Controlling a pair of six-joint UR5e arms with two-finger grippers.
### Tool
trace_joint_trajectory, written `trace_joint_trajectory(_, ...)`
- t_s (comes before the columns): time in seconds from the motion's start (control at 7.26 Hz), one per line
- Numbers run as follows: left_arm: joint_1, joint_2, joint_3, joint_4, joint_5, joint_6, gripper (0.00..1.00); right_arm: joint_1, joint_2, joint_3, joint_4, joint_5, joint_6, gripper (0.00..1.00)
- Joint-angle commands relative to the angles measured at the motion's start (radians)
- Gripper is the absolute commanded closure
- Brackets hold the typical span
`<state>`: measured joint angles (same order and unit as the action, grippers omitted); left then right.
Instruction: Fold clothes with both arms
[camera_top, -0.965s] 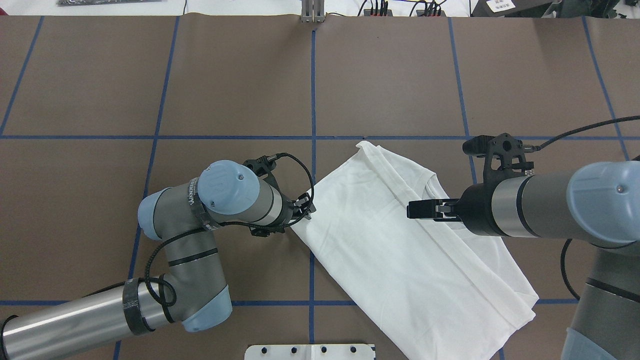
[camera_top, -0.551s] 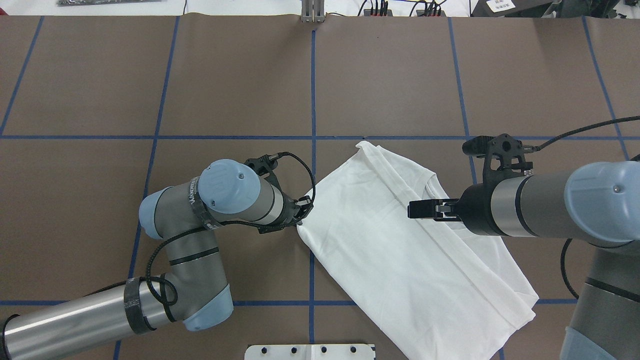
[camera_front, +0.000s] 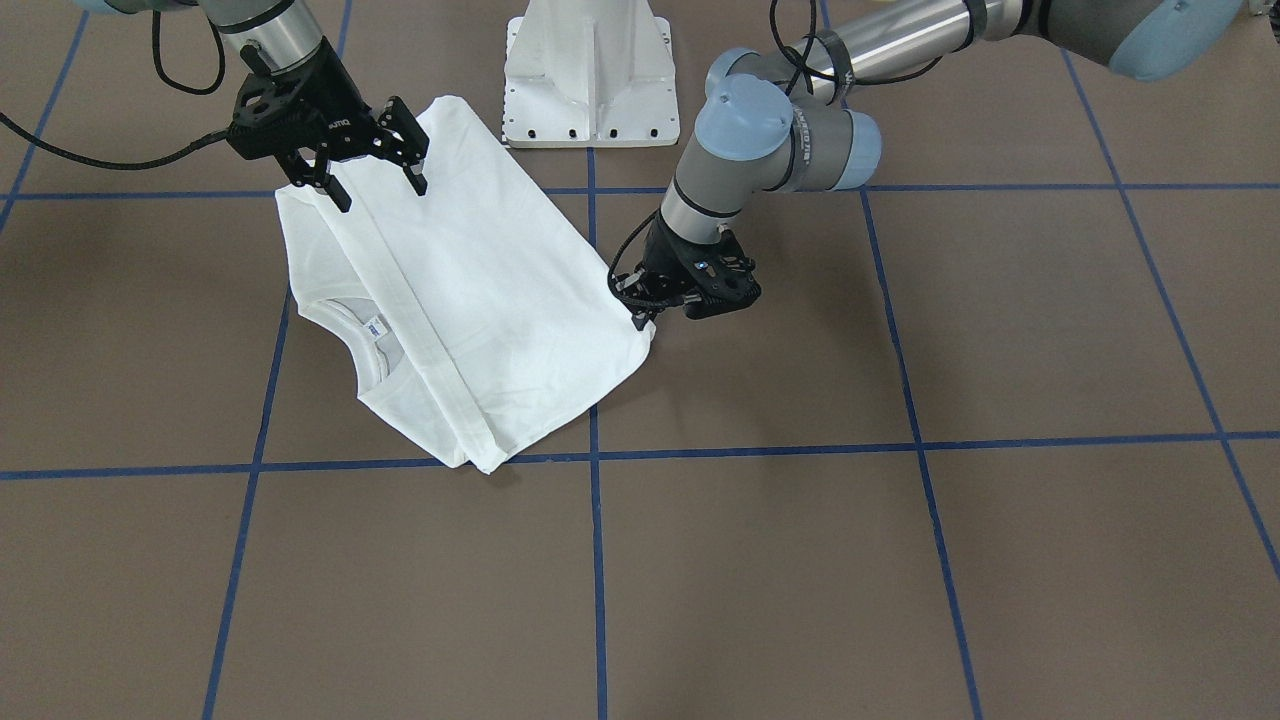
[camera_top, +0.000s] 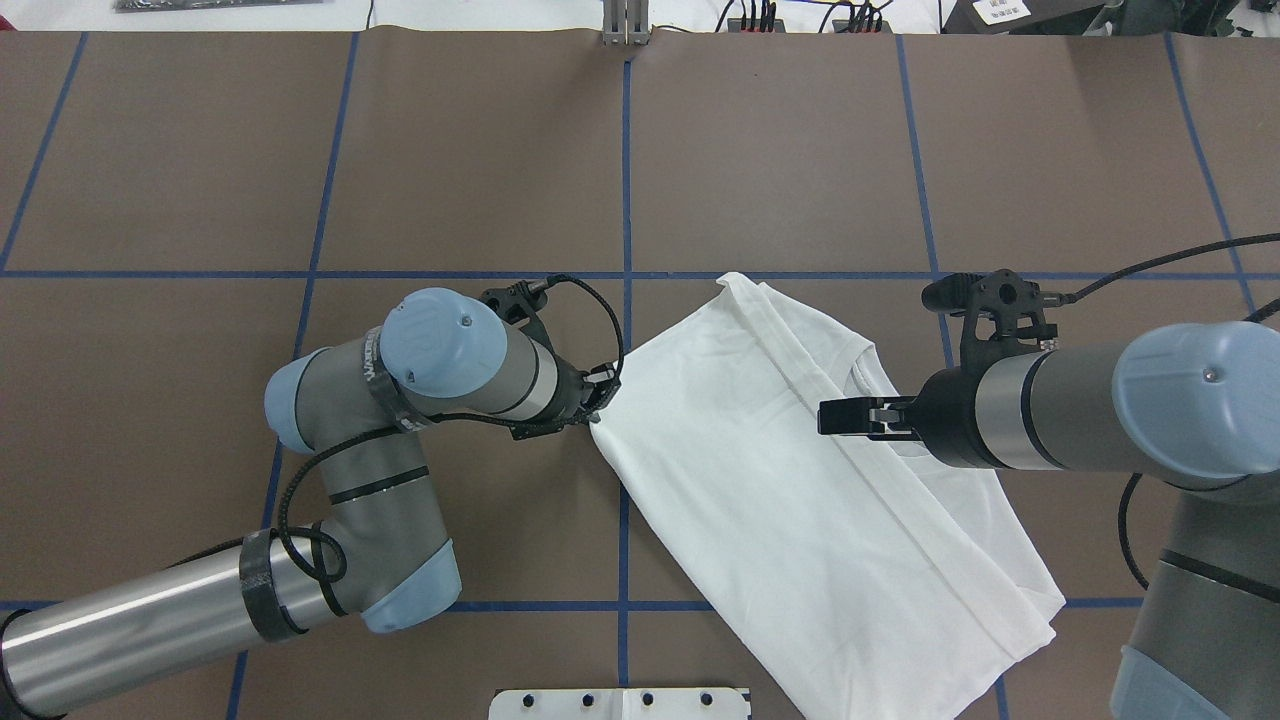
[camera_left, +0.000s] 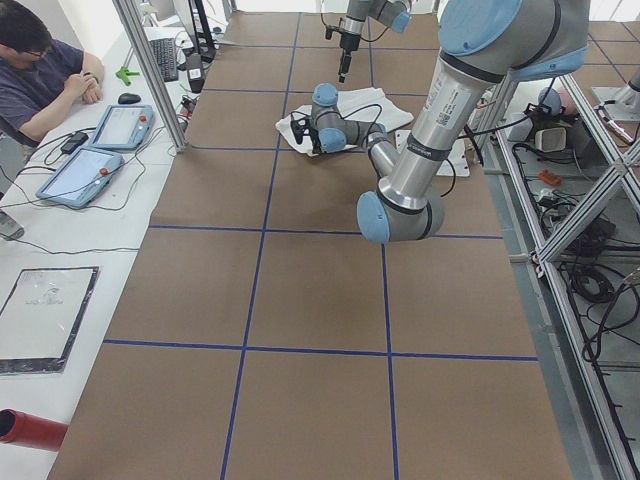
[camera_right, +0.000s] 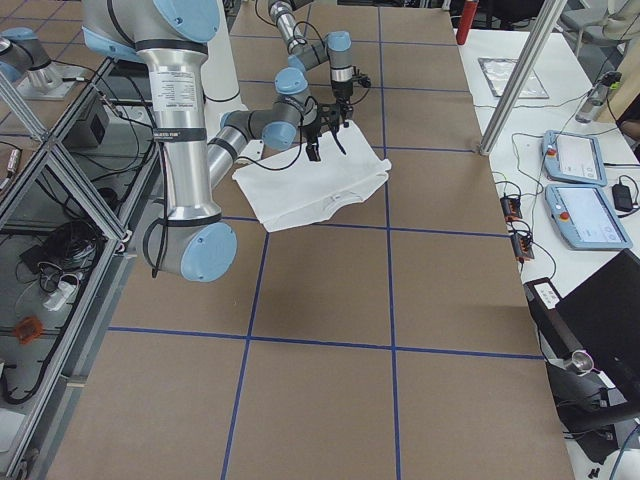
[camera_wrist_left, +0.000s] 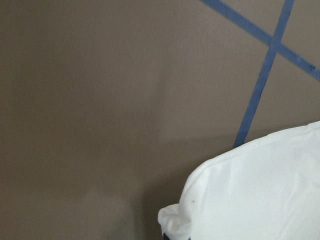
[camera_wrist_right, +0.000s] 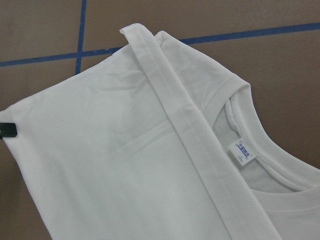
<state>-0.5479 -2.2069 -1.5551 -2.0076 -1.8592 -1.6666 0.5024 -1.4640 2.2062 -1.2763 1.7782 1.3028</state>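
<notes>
Corner of white T-shirt (camera_top: 800, 480) now lifted, pinched in black left gripper (camera_top: 600, 402): fold seemingly begins; right gripper (camera_front: 380, 195) gapes wide.

One white T-shirt (camera_top: 800, 480) on the desk (camera_top: 480, 150). Two arms flank it: left arm (camera_top: 460, 375), right arm (camera_top: 1080, 405). One white pedestal (camera_front: 588, 60) behind the T-shirt. One person (camera_left: 40, 80) and two control tablets (camera_left: 122, 125) well apart from it.

T-shirt (camera_top: 800, 480): plain white
neck label (camera_wrist_right: 243, 152): white with small blue print
table cover (camera_top: 450, 150): flat brown
tape lines (camera_top: 626, 150): blue, forming a grid
left arm (camera_top: 520, 380), right arm (camera_top: 1070, 410): grey, with light-blue joint caps (camera_top: 435, 330)
left gripper (camera_front: 643, 318), right gripper (camera_front: 380, 188): black
pedestal (camera_front: 588, 70): white
</notes>
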Motion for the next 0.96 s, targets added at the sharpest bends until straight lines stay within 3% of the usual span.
trace_joint_trajectory(0.0,-0.090,0.006,0.038,0.003,0.000,0.079,1.00,-0.002,0.004,-0.005,0.000,-0.005,0.003,0.00)
trace_joint_trajectory(0.41,-0.179,-0.052,0.180,-0.017,0.006,0.174,1.00,-0.004,0.036,-0.014,0.000,-0.008,0.033,0.00)
trace_joint_trajectory(0.69,-0.211,-0.192,0.411,-0.160,0.035,0.191,1.00,-0.005,0.039,-0.031,0.000,-0.006,0.033,0.00)
trace_joint_trajectory(0.83,-0.211,-0.253,0.529,-0.254,0.101,0.191,1.00,-0.005,0.039,-0.036,0.000,-0.006,0.033,0.00)
